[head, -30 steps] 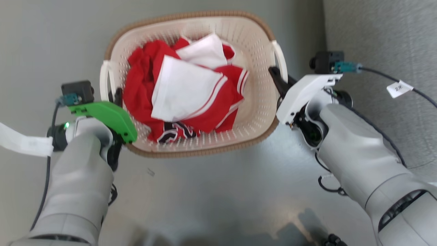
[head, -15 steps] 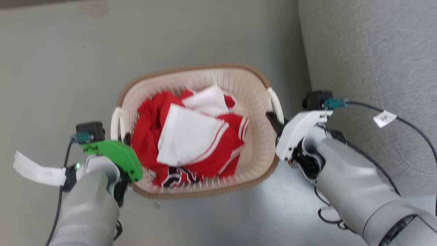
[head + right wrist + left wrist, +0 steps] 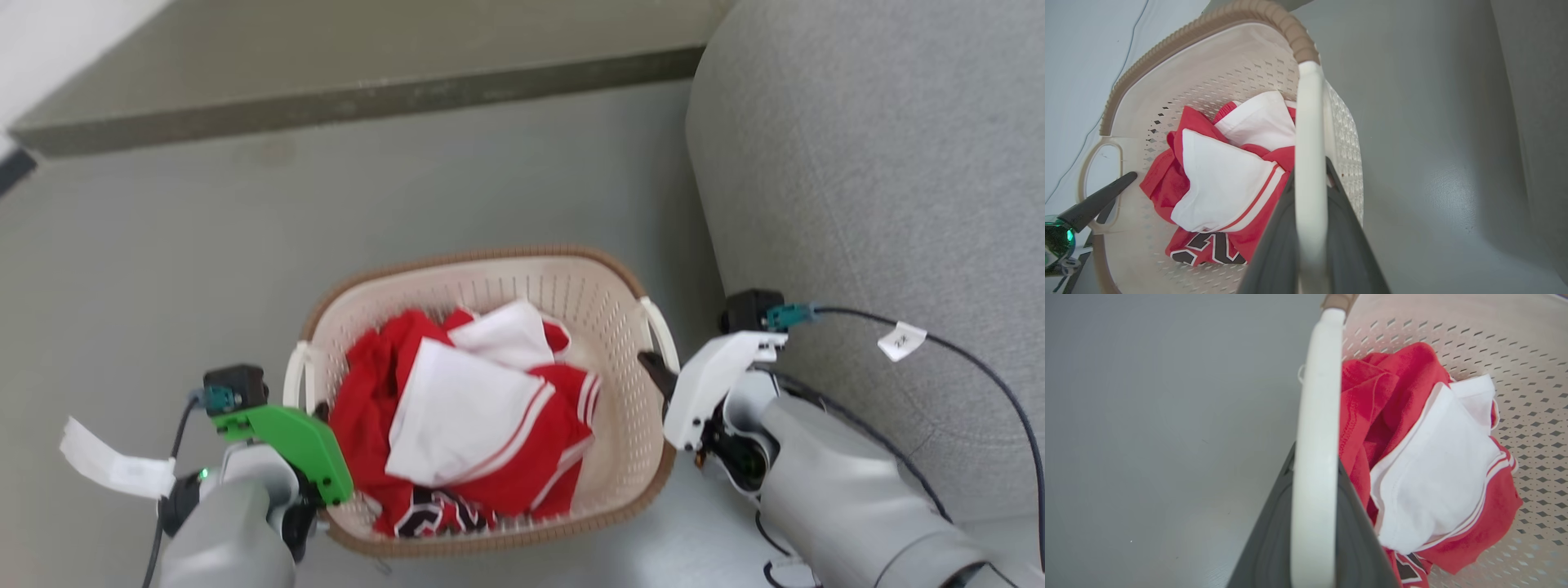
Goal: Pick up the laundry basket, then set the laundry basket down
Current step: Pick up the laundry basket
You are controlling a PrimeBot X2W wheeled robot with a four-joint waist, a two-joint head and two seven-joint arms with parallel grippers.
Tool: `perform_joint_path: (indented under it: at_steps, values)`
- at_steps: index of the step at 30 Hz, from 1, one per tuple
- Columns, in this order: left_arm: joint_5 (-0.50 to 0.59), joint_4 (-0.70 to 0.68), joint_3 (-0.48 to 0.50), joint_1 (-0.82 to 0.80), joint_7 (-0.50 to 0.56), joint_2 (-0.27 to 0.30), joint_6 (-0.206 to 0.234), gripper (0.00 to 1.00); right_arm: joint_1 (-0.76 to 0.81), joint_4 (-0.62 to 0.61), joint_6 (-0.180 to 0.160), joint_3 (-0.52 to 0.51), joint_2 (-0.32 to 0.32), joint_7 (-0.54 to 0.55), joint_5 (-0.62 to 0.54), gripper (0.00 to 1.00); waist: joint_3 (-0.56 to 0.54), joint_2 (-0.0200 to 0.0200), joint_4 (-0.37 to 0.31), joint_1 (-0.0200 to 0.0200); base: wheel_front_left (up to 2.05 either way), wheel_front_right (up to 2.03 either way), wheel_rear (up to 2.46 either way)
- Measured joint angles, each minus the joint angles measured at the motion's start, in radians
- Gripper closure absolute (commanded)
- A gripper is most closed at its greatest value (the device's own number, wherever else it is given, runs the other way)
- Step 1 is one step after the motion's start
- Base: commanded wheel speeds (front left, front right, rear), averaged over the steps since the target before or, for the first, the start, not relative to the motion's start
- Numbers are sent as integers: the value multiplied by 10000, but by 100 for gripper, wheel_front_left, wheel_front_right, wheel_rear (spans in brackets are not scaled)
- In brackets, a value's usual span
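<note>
Wrist views: left gripper [image 3: 1315,465] and right gripper [image 3: 1309,171] fingers clamp laundry basket [image 3: 620,425] handles; head view adds grey sofa [image 3: 882,204], upper right.

One laundry basket [image 3: 571,286], one clothes heap [image 3: 457,416], two grippers [image 3: 314,408] [image 3: 653,371].

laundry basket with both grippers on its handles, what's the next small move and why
Probably move both arms in step, holding it level: the left gripper and right gripper each pinch a handle of the laundry basket, and the loose clothes could slide if it tips.
</note>
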Motion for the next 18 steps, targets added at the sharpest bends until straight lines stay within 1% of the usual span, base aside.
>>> perform_joint_path:
  at_steps: [10, 18]
  values:
    - [-516, -92, -349, 875, 520, 2, 0, 100, 755, 29, 0, 199, 2, 449, 274, 100, -1050, 0, 6, 0, 0, 0, 0]
    - [-853, -318, -546, 1377, 809, 25, 0, 100, 1119, 115, 0, 265, 0, 723, 504, 100, -1660, 0, -18, 0, 0, 0, 0]
